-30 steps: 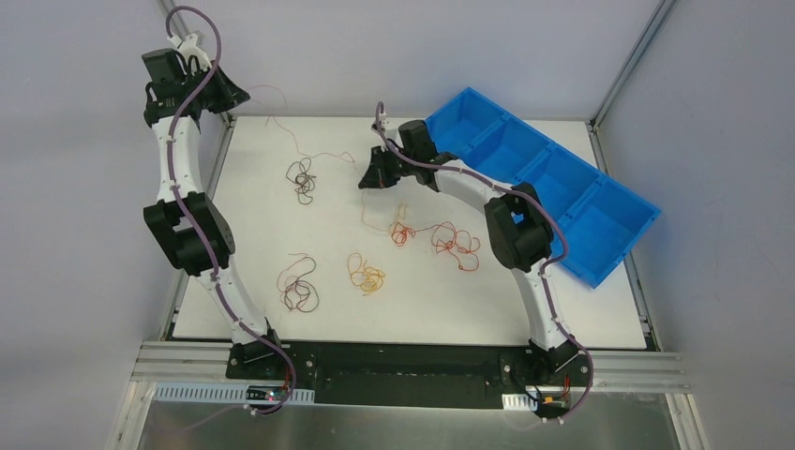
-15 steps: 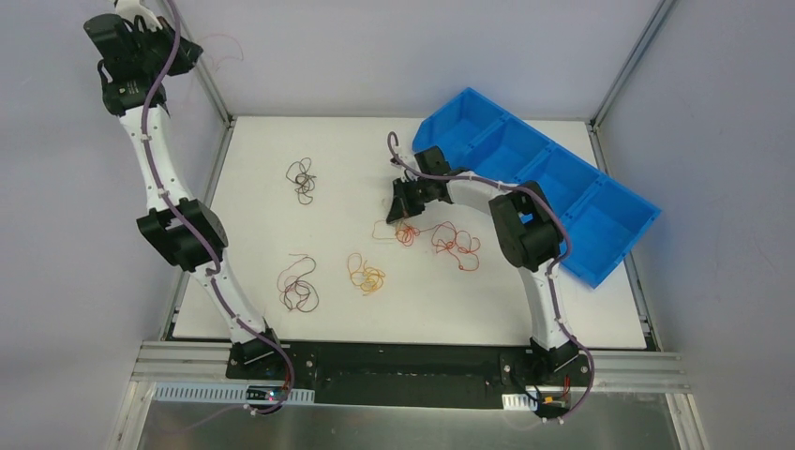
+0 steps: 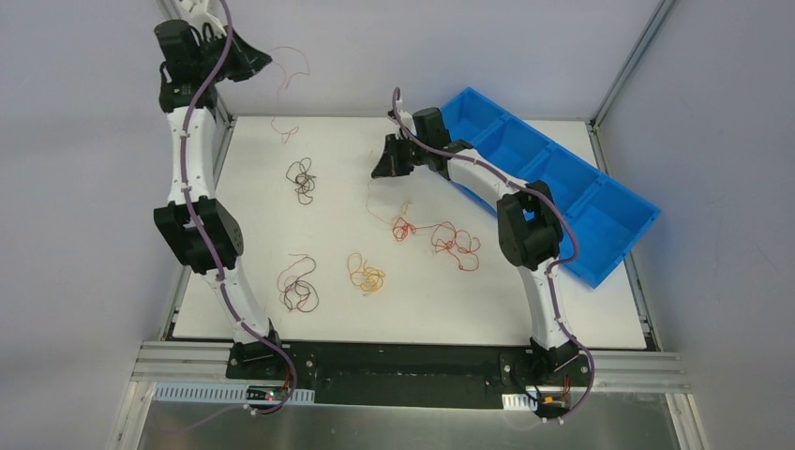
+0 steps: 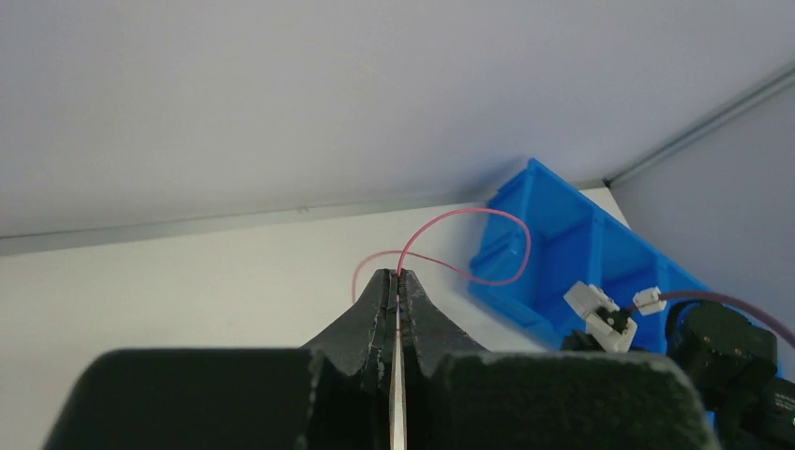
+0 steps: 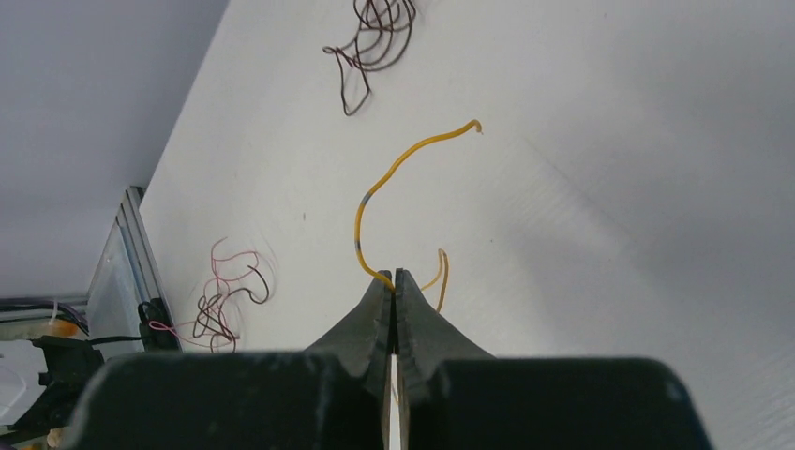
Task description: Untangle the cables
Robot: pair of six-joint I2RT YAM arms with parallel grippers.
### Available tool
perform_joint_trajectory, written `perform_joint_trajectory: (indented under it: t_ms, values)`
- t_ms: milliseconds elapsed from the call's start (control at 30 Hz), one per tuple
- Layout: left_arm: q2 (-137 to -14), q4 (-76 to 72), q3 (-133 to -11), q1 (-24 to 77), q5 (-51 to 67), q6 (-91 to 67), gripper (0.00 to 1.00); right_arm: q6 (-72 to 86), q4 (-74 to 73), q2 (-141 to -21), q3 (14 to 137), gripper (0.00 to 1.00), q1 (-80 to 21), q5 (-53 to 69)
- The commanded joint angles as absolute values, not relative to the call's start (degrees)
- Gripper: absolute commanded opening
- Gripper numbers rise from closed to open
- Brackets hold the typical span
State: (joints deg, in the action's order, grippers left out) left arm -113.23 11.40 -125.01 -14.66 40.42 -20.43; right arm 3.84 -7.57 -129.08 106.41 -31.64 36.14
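My left gripper [image 3: 266, 63] is raised high over the table's back left corner. It is shut on a thin pink wire [image 3: 292, 67] that loops out and hangs down to the table; the left wrist view shows the same loop [image 4: 511, 246] leaving the tips [image 4: 397, 274]. My right gripper [image 3: 376, 173] is shut on a yellow wire [image 5: 382, 181] at its tips [image 5: 394, 274]. That strand trails down to the red tangle [image 3: 453, 242]. A dark brown squiggle [image 3: 301, 178], a brown-and-pink tangle [image 3: 298, 284] and an orange tangle [image 3: 366, 275] lie apart on the white table.
A long blue divided bin [image 3: 548, 183] lies at an angle along the back right, close behind the right arm. Aluminium frame posts stand at the back corners. The dark squiggle [image 5: 373, 33] and the brown-and-pink tangle [image 5: 223, 302] also show in the right wrist view.
My left gripper swung right from the far left, with the pink wire now hanging to the table. My right gripper lifted back and left from the red tangle, drawing the yellow strand out.
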Motion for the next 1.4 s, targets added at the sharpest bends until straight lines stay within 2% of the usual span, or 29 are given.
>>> perform_joint_trajectory:
  t_ms: [0, 133, 200, 267, 367, 500, 567, 667, 700, 767, 867, 1033, 1167, 1367]
  values:
    - [-110.92, 6.33, -119.86, -9.46, 45.04, -23.32, 0.0, 7.46, -4.64, -129.36, 110.61, 0.01, -31.25, 35.09]
    - [-111.29, 5.31, -114.92, -3.61, 43.3, -18.56, 0.0, 6.58, -6.54, -126.47, 107.91, 0.16, -29.84, 35.25]
    - [-112.72, 4.99, -113.65, -1.78, 42.02, -17.42, 0.0, 6.12, -7.77, -123.89, 104.76, 0.33, -28.71, 35.19]
    - [-114.5, 4.4, -112.83, -0.99, 41.0, -16.95, 0.0, 5.21, -9.74, -120.53, 101.29, 0.43, -27.39, 35.05]
    - [-117.35, 2.96, -111.84, -0.34, 39.91, -17.4, 0.0, 3.06, -13.43, -114.78, 94.5, 0.54, -25.04, 34.79]
    - [-120.87, 2.53, -111.65, 0.52, 39.74, -16.9, 0.0, -3.43, -21.71, -107.3, 87.07, 0.62, -22.29, 34.21]
    - [-122.42, 3.41, -111.6, 1.81, 40.27, -15.95, 0.01, -7.2, -26.48, -104.35, 84.05, 0.63, -21.0, 33.89]
    - [-123.11, 7.26, -112.03, 2.38, 43.08, -13.78, 0.38, -14.1, -33.93, -100.56, 80.77, 0.63, -19.38, 33.2]
    - [-122.15, 8.26, -111.21, 2.56, 44.24, -12.37, 0.47, -16.44, -36.54, -99.7, 79.79, 0.63, -18.91, 32.83]
    - [-118.75, 8.6, -106.39, 3.36, 48.26, -8.7, 0.57, -19.61, -41.21, -98.08, 78.03, 0.63, -18.3, 31.95]
    - [-111.08, 9.87, -96.69, 6.41, 55.0, 0.24, 0.61, -20.81, -44.92, -97.21, 76.05, 0.62, -17.8, 29.5]
    - [-104.88, 14.57, -85.7, 14.67, 57.96, 16.4, 0.63, -19.67, -45.65, -97.1, 73.03, 0.62, -16.86, 23.62]
    - [-105.67, 15.97, -83.37, 21.89, 54.82, 27.62, 0.65, -19.75, -44.85, -96.15, 69.44, 0.61, -16.45, 21.62]
    - [-112.07, 15.95, -84.57, 28.24, 50.39, 35.25, 0.69, -21.17, -40.94, -96.44, 63.75, 0.61, -16.22, 19.82]
